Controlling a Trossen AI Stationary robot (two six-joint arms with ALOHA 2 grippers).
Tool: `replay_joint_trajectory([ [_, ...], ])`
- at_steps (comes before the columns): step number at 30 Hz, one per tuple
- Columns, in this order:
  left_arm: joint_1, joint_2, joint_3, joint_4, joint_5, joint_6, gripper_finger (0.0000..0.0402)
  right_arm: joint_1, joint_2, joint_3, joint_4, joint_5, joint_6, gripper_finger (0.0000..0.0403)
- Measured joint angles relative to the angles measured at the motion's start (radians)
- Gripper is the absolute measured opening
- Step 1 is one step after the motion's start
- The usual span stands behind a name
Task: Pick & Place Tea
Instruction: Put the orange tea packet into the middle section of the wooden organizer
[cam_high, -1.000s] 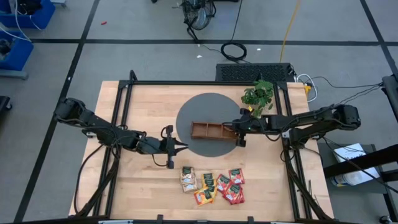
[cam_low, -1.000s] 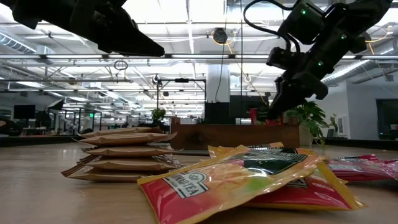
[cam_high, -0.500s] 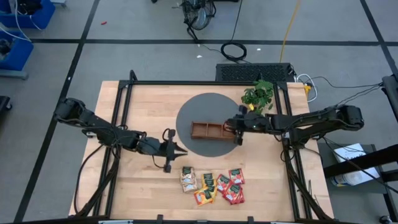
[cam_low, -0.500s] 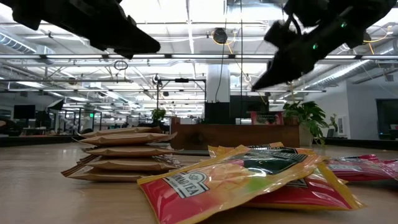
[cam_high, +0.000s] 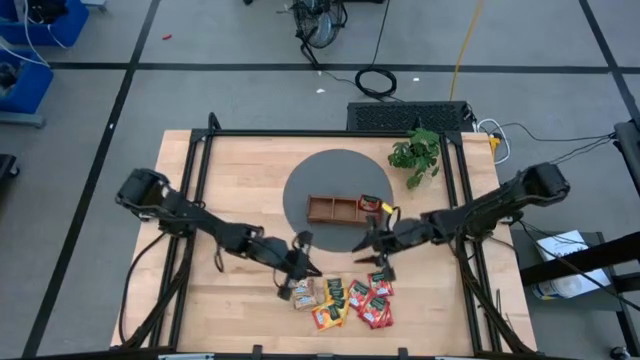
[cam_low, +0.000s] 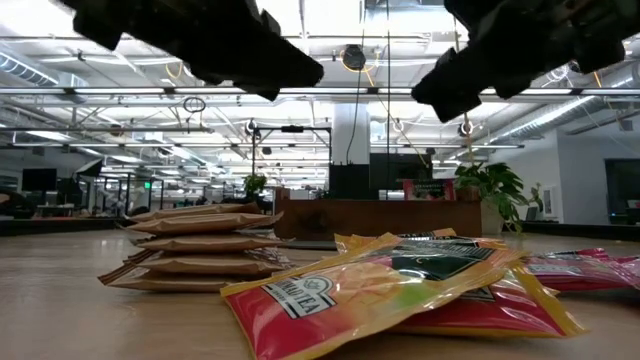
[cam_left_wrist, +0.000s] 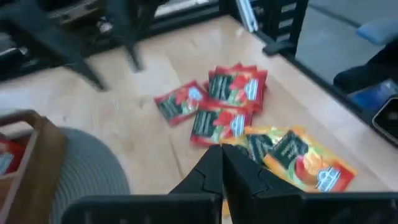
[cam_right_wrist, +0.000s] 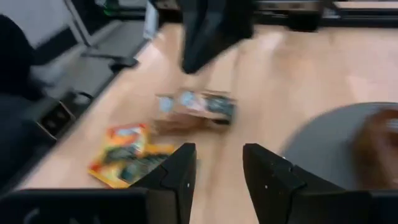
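Your left gripper (cam_high: 305, 268) is hanging closed and empty over the tea bags (cam_high: 345, 298); your right gripper (cam_high: 372, 250) is hanging open, empty.

The left arm (cam_high: 190, 215) reaches in from the left side of the table, low and stretched out, bent at the elbow; its left gripper (cam_high: 302, 268) points toward the middle front of the table; its two dark fingers (cam_left_wrist: 214, 174) are pressed close together with nothing between them. The right arm (cam_high: 490, 208) reaches in from the right side, also stretched long; its right gripper (cam_high: 376, 248) points toward the left gripper; its fingers (cam_right_wrist: 180, 169) stand apart with a gap between them, holding nothing; the two grippers are near each other but not touching.
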Motion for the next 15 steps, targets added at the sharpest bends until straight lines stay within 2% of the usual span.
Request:
replay_joint_trajectory([
  [5, -0.007, 0.02, 0.064, -0.122, 0.013, -0.021, 0.0012, 0.057, 0.175, 0.004, 0.102, -0.001, 0.034, 0.0108],
  [9, -0.019, 0.019, 0.066, -0.12, 0.035, -0.037, 0.0005, 0.066, 0.255, 0.029, 0.131, -0.028, 0.183, 0.0099],
  [15, -0.031, 0.019, 0.064, -0.152, 0.035, -0.029, 0.0032, 0.068, 0.33, 0.065, 0.121, -0.054, 0.3, 0.0116],
])
